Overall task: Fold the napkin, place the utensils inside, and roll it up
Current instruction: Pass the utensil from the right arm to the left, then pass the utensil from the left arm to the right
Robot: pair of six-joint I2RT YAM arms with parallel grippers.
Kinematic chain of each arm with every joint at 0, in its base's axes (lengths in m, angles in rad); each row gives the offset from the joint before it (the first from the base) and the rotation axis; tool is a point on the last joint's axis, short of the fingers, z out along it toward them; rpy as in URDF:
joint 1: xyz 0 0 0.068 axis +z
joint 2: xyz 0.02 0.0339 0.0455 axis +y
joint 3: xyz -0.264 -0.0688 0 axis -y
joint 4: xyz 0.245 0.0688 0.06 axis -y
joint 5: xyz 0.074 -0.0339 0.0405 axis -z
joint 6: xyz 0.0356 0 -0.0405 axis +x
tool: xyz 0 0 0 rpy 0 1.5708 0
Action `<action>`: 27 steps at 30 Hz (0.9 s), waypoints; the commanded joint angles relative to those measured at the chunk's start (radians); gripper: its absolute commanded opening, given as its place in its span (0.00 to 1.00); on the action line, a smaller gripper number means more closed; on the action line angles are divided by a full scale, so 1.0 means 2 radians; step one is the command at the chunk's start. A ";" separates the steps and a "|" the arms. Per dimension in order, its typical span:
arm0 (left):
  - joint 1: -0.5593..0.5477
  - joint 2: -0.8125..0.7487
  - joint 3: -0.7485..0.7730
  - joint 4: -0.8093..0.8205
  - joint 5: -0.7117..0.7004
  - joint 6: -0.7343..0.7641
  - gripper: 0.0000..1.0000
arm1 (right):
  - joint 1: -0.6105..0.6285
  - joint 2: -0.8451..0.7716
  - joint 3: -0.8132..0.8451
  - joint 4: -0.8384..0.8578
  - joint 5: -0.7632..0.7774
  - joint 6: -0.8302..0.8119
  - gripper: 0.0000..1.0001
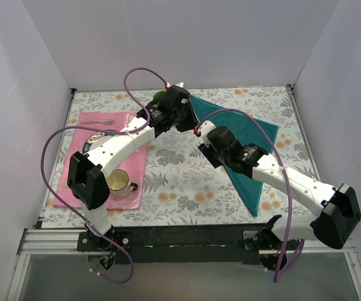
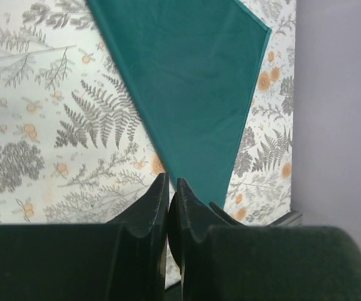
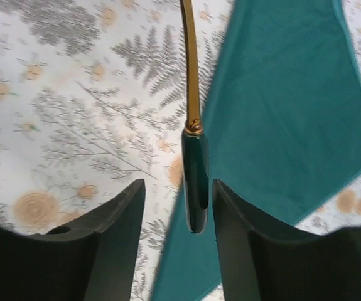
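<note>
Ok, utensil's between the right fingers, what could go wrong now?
The utensil is held up above the napkin, so closing the open right end effector off-centre could nudge it out of line. The left end effector is shut on the utensil; any pull may drag it. The two end effectors are close and could bump.

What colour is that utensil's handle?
The handle is dark green, clearest in the right wrist view.
</note>
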 commanded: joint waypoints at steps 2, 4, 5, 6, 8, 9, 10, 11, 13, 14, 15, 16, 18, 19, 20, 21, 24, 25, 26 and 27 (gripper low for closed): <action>-0.002 -0.075 -0.044 0.091 0.030 0.117 0.00 | -0.027 -0.046 0.019 0.023 -0.191 0.043 0.60; -0.002 -0.081 -0.057 0.105 0.044 0.153 0.00 | -0.053 -0.057 0.020 0.022 -0.217 0.060 0.62; -0.002 -0.085 -0.061 0.109 0.060 0.158 0.00 | -0.067 -0.059 0.025 0.024 -0.273 0.068 0.62; -0.001 -0.095 -0.068 0.116 0.070 0.164 0.00 | -0.084 -0.059 0.029 0.022 -0.294 0.078 0.60; -0.001 -0.106 -0.084 0.134 0.083 0.170 0.00 | -0.130 -0.055 0.039 0.019 -0.344 0.102 0.54; 0.000 -0.116 -0.090 0.140 0.093 0.170 0.00 | -0.142 -0.055 0.040 0.018 -0.360 0.101 0.52; 0.000 -0.120 -0.099 0.150 0.095 0.167 0.00 | -0.151 -0.051 0.041 0.020 -0.370 0.099 0.51; 0.000 -0.123 -0.100 0.153 0.096 0.164 0.00 | -0.153 -0.050 0.041 0.024 -0.390 0.095 0.48; 0.005 -0.124 -0.102 0.160 0.110 0.155 0.00 | -0.154 -0.044 0.040 0.029 -0.415 0.090 0.43; 0.006 -0.123 -0.100 0.160 0.115 0.153 0.00 | -0.153 -0.043 0.040 0.032 -0.430 0.090 0.40; 0.006 -0.122 -0.097 0.160 0.116 0.152 0.00 | -0.153 -0.043 0.036 0.037 -0.436 0.090 0.39; 0.006 -0.120 -0.095 0.156 0.118 0.151 0.00 | -0.153 -0.043 0.034 0.043 -0.438 0.090 0.38; 0.010 -0.118 -0.091 0.155 0.121 0.149 0.00 | -0.153 -0.046 0.032 0.049 -0.437 0.091 0.34; 0.010 -0.115 -0.090 0.151 0.124 0.148 0.00 | -0.153 -0.046 0.033 0.050 -0.437 0.090 0.33; 0.013 -0.114 -0.087 0.149 0.126 0.147 0.00 | -0.153 -0.048 0.034 0.051 -0.436 0.089 0.31; 0.013 -0.110 -0.085 0.147 0.129 0.147 0.00 | -0.153 -0.048 0.034 0.052 -0.436 0.088 0.31; 0.018 -0.104 -0.084 0.142 0.137 0.145 0.00 | -0.153 -0.048 0.040 0.047 -0.438 0.076 0.35; 0.019 -0.104 -0.084 0.143 0.141 0.143 0.00 | -0.153 -0.049 0.041 0.046 -0.437 0.074 0.37; 0.024 -0.101 -0.084 0.144 0.151 0.141 0.00 | -0.153 -0.048 0.043 0.045 -0.434 0.072 0.38; 0.025 -0.100 -0.082 0.144 0.155 0.137 0.00 | -0.154 -0.048 0.043 0.044 -0.429 0.071 0.39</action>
